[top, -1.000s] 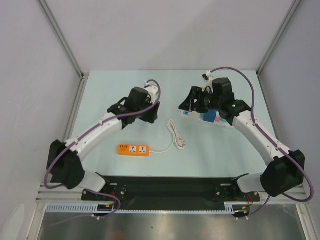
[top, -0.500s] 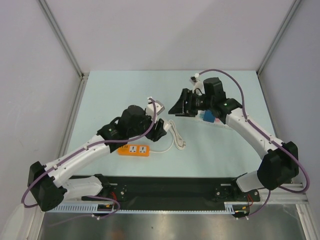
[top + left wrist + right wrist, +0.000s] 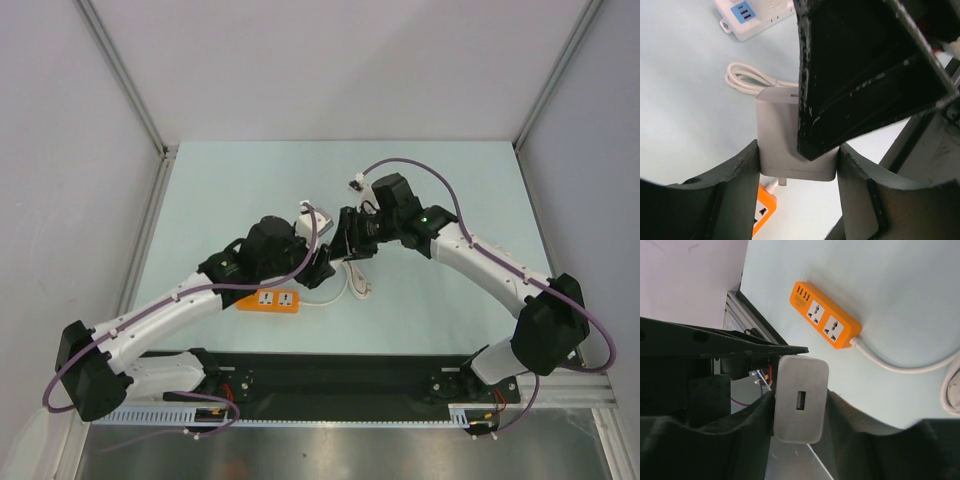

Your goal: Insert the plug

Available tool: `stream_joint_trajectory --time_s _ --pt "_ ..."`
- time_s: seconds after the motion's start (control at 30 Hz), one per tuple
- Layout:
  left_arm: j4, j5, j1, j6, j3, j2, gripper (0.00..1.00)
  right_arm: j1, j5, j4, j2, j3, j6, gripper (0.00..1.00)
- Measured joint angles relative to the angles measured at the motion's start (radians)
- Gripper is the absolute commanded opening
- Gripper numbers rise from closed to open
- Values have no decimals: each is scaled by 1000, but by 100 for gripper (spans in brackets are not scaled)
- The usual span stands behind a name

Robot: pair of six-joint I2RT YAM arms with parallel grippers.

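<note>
You have left gripper (image 3: 797, 167) and right gripper (image 3: 800, 412) both clamping the pale grey square charger (image 3: 782, 135), likely a handover; orange power strip (image 3: 267, 299) at eight o'clock.

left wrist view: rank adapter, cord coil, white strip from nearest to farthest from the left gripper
1. adapter, between the left gripper's jaws.
2. cord coil, on the table just beyond it.
3. white strip, farthest, at the view's top edge.
</note>
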Motion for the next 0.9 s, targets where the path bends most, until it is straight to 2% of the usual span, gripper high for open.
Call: stream_joint_trajectory --time_s 0.07,0.1,0.13,0.2,0.23,0.43,0.6,0.7,0.9 --pt "5 -5 -5 3 -11 0 0 4 -1 -4 3 0 -4 19" --pt "6 -11 -8 6 -13 0 1 5 7 -12 3 0 9 1" --pt "7 -15 -11 8 -13 0 27 5 0 -9 3 -2 6 0" --pt "10 -24 -14 8 -14 0 69 5 -3 -5 2 -4 6 0" --pt "11 -31 -15 3 -14 0 99 5 -2 1 1 -7 4 0" --pt "12 -63 -15 -34 -14 -14 100 -30 60 18 -19 -78 -17 0" --pt "-56 -183 16 -129 -8 -69 100 -42 216 23 -27 -108 -31 0" --pt "-121 -184 130 -182 15 -75 99 1 313 43 -34 -150 -34 0" --pt "-209 -100 529 -271 60 -34 100 148 471 55 2 -214 -28 0"
